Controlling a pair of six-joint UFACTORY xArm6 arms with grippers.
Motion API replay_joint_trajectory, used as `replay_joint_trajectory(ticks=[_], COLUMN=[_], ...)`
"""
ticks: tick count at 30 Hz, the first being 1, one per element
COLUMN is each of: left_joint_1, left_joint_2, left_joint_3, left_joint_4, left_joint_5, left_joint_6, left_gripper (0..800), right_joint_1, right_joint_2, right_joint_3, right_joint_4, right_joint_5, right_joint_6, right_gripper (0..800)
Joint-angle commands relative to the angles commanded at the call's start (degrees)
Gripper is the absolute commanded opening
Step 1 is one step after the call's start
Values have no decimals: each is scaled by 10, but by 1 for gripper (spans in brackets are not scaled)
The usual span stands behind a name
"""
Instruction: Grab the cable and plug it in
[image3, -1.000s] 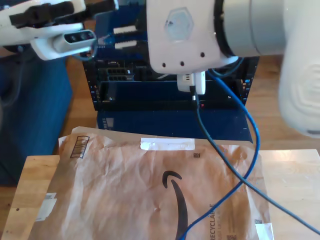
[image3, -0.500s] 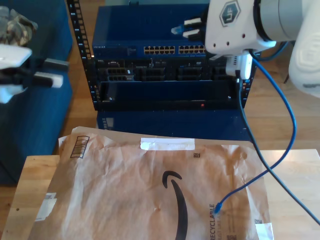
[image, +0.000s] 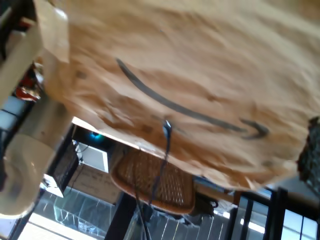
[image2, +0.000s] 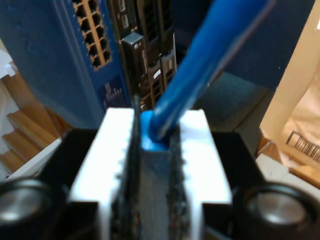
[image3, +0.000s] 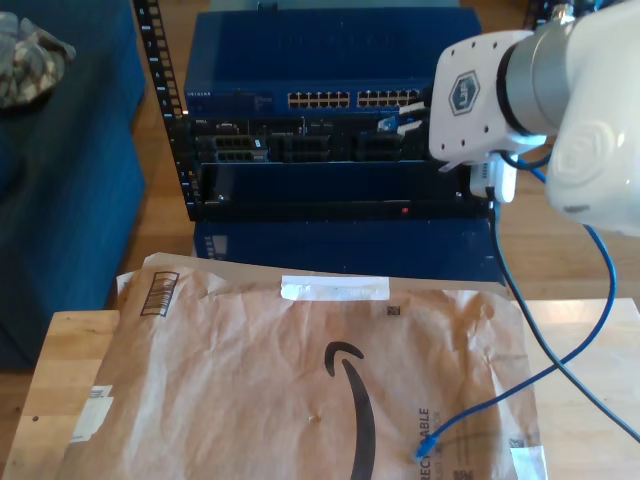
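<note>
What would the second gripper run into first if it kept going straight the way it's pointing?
Probably the rack's front face. My second gripper, shut on the blue cable, points toward the dark modules just beside the blue switch's ports. Depth is unclear, but nothing else seems to lie between.

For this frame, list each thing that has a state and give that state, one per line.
cable: one plug gripped near the switch ports, not yet plugged in; free plug lying on the envelope.
my second claw: shut on the cable.
my first claw: jaws out of view, state unknown.
switch ports: those in view look empty.
paper envelope: flat on the wooden table, sealed with tape.
</note>
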Motion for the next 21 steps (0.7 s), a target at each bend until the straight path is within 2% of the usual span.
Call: replay_joint_trajectory(ticks=[4, 8, 10, 12, 15, 18, 21], left_joint_1=[15, 84, 131, 178, 220, 269, 295], left_joint_2=[-62, -101, -102, -102, -102, -103, -103], left_joint_3=[68, 152, 178, 209, 253, 278, 310], left_joint_4=[85, 123, 131, 161, 209, 214, 228], left_joint_5=[-2, -3, -19, -59, -103, -128, -177], left_joint_6=[62, 184, 237, 265, 304, 342, 363], left_gripper=[799, 800, 800, 800, 800, 800, 800], right_joint_1=[1, 2, 1, 0, 0, 1, 0], right_joint_2=[0, 0, 0, -1, -1, -2, -4], right_joint_3=[11, 21, 26, 31, 33, 37, 43], right_joint_4=[-1, 0, 0, 0, 0, 0, 1], right_joint_5=[-9, -9, -9, -9, -9, -11, -11], right_joint_6=[0, 0, 0, 0, 0, 1, 1], right_gripper=[6, 6, 6, 6, 4, 6, 6])
